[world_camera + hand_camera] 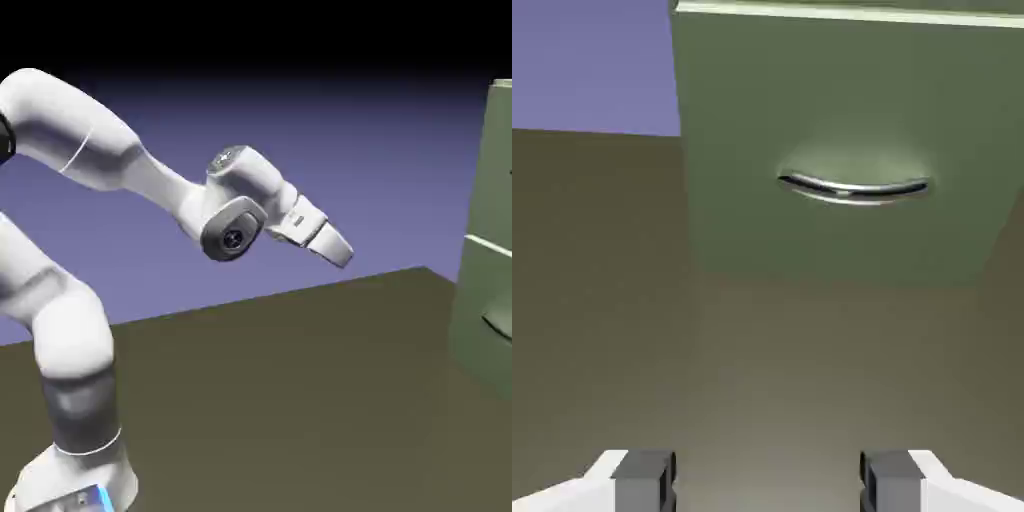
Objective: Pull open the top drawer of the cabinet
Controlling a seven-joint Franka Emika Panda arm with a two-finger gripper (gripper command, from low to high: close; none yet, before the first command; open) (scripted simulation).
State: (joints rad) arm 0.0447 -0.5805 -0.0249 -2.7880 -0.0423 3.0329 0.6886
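While the end effector [338, 247] hangs in open air above the worktop [280, 390], well apart from the cabinet [485, 250], the task sits at its approach step: nothing is touched yet. Its two fingers [642, 478] stand apart with nothing between them, as the hand view shows bare worktop in the gap.

Ahead of the end effector in the hand view is a green drawer front [842, 150] bearing a curved handle [854, 189], up and somewhat to the right of the line between the fingers. In the exterior view a stepped block juts from the cabinet's lower part, ahead of and lower than the end effector, with the flat upper face rising above it. I judge the front now in the hand view to be that lower block, so the top drawer lies higher, mostly out of both views; its own handle cannot be made out.

Next, the end effector likely needs to travel forward and lift its aim, fingers kept apart, until they straddle the upper handle.
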